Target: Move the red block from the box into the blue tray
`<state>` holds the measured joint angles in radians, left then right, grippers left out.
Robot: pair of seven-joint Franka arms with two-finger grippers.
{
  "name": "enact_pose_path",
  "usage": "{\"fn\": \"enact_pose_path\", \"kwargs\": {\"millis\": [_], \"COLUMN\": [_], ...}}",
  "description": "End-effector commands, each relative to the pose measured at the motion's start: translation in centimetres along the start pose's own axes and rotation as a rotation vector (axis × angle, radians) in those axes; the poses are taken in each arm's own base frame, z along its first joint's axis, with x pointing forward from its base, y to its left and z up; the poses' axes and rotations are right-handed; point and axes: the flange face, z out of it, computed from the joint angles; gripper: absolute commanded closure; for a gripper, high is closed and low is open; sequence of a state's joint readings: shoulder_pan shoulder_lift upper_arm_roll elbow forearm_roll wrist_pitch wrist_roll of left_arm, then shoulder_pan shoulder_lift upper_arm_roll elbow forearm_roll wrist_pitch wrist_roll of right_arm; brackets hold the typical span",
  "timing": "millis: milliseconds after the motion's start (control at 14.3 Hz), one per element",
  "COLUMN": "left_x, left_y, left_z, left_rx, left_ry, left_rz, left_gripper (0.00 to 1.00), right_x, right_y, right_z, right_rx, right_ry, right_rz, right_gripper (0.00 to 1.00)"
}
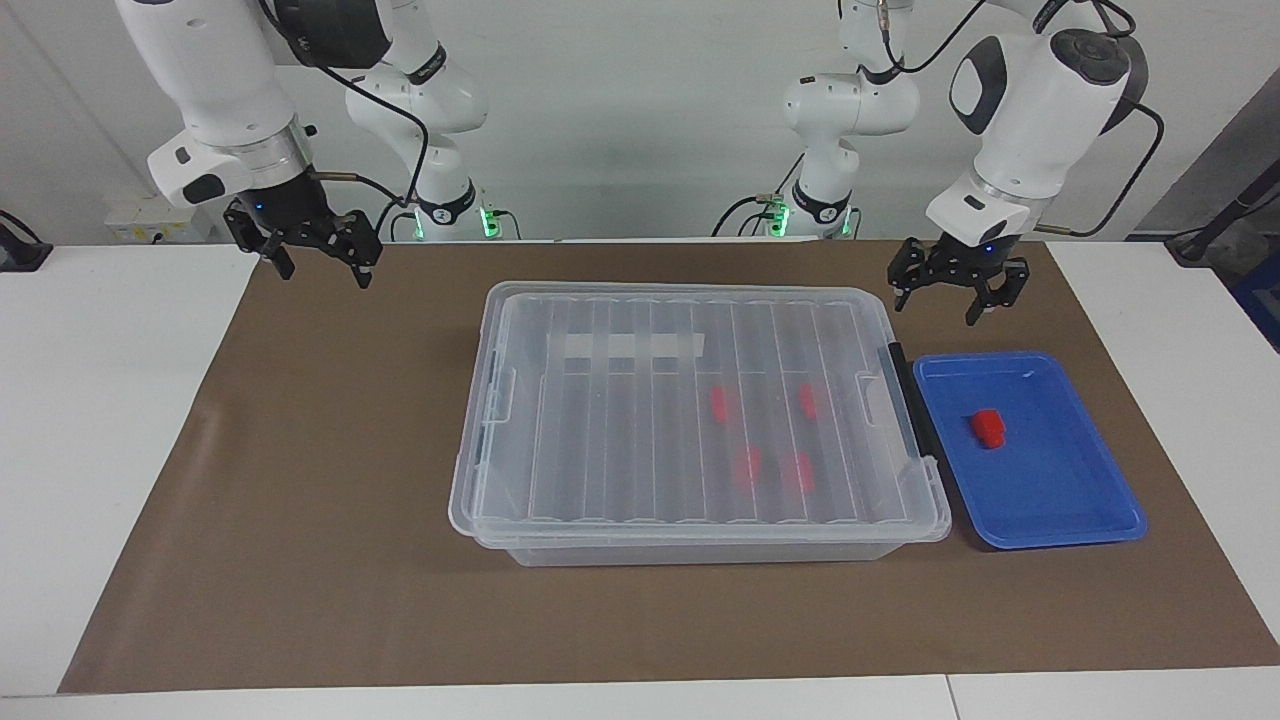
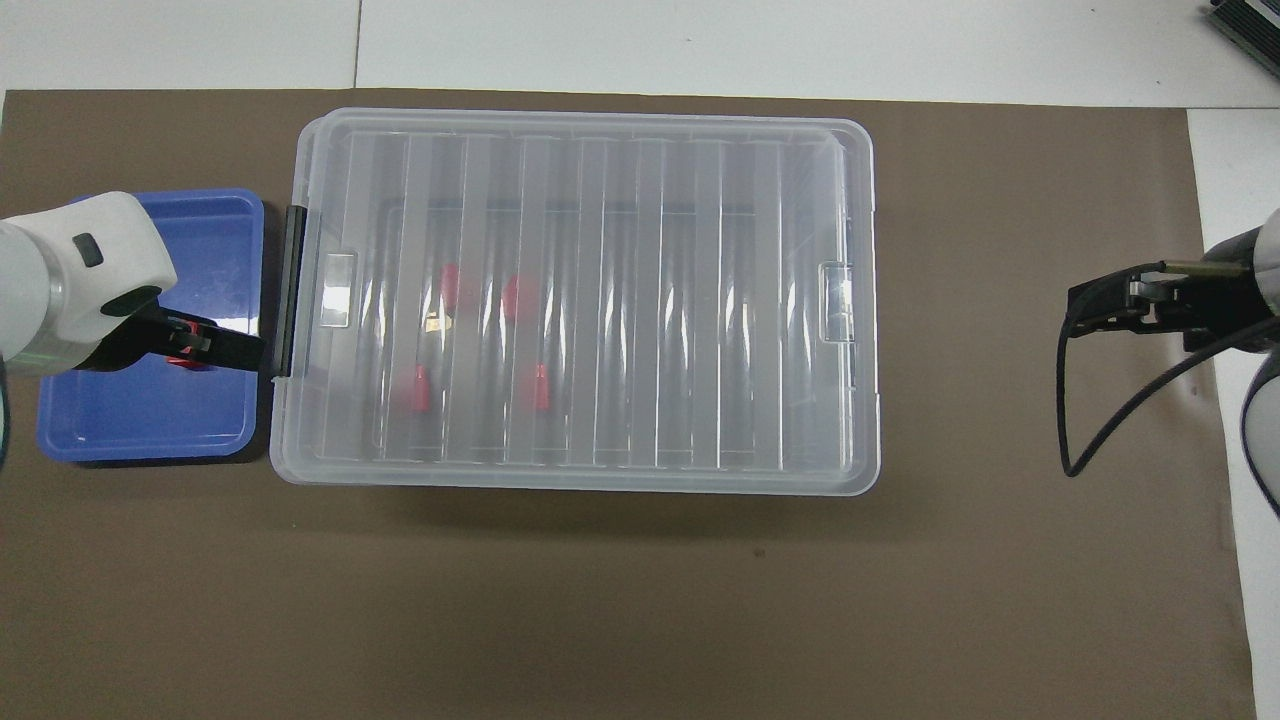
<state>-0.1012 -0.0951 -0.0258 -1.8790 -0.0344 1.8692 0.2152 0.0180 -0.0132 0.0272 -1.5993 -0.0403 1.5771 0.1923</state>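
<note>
The box (image 1: 640, 420) stands mid-table with its ribbed clear lid on; several red blocks (image 1: 745, 465) show blurred through the lid (image 2: 620, 300). Beside its black-handle end lies the blue tray (image 1: 1050, 480), and one red block (image 1: 988, 427) rests in it. My left gripper (image 1: 937, 308) hangs open and empty in the air over the tray's robot-side edge. In the overhead view the left gripper (image 2: 225, 350) covers most of that block (image 2: 185, 357) and part of the tray (image 2: 140, 420). My right gripper (image 1: 322, 277) waits open over the brown mat at the right arm's end.
A brown mat (image 1: 330, 480) covers the white table (image 1: 100, 420). A whitish reflection shows on the lid. The box's black handle (image 1: 910, 400) faces the tray. The right gripper (image 2: 1100, 310) shows at the mat's edge in the overhead view.
</note>
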Motion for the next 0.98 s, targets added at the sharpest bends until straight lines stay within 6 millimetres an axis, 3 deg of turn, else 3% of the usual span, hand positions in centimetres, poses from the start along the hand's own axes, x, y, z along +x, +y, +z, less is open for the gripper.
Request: {"fn": "enact_pose_path", "kwargs": {"millis": [0, 910], "left_x": [-0.38, -0.61], "left_y": [-0.10, -0.86], "left_z": [-0.39, -0.47], "left_rx": [0.001, 0.004], "left_ry": [0.016, 0.015], "left_rz": [-0.007, -0.019], "left_gripper": [0.00, 0.00], "right_x": [-0.40, -0.33], "right_y": [0.31, 0.36], "right_z": [-0.24, -0.29], "right_rx": [0.005, 0.007], "right_ry": [0.002, 0.008], "right_rz": [-0.017, -0.014], "right_gripper": [0.00, 0.00]}}
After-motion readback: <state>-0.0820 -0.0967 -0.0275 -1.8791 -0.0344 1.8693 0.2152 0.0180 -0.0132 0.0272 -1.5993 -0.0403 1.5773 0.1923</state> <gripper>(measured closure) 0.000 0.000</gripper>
